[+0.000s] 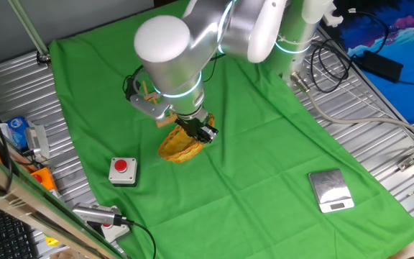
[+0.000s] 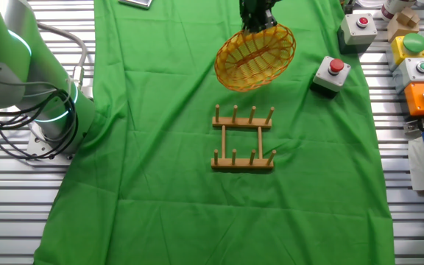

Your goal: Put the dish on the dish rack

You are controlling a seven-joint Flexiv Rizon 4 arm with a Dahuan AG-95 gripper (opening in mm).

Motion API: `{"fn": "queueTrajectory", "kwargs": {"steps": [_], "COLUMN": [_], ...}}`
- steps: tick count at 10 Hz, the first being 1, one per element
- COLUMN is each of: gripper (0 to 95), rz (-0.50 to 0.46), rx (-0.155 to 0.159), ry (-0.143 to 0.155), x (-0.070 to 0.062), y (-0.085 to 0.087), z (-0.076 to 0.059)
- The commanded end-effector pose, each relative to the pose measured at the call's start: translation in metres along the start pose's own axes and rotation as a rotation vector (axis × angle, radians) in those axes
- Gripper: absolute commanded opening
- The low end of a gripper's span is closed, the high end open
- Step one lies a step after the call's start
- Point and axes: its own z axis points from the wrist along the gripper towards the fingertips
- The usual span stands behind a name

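Observation:
The dish (image 2: 256, 57) is an oval yellow wicker basket. It hangs tilted, its hollow side facing the camera, above the green cloth (image 2: 160, 147). My gripper (image 2: 258, 22) is shut on its upper rim. In one fixed view the dish (image 1: 179, 148) hangs below the gripper (image 1: 196, 132). The dish rack (image 2: 243, 138) stands on the cloth with its pegs upright and nothing in its slots, a short way on the near side of the dish. In one fixed view the arm hides most of the rack, and only a few pegs (image 1: 147, 91) show.
A red button box (image 2: 331, 73) stands right of the dish, and it also shows in one fixed view (image 1: 123, 170). More button boxes (image 2: 418, 66) sit at the right edge. A silver scale (image 1: 330, 191) lies on the cloth. The arm's base (image 2: 43, 96) and cables are at the left.

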Motion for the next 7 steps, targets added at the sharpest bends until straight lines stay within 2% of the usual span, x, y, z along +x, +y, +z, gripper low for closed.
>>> {"fn": "queueTrajectory", "kwargs": {"steps": [1,3,5,7], "gripper": [0.0,0.0,0.0,0.0], "rz": [0.004,0.027,0.045,0.035], "rx": [-0.016,-0.057,-0.118,-0.141], "ry": [-0.005,0.003,-0.006,0.0], "x": [-0.001,0.005,0.012,0.026], "y": [0.0,0.001,-0.006,-0.017], "z": [0.0,0.002,-0.004,-0.016]}}
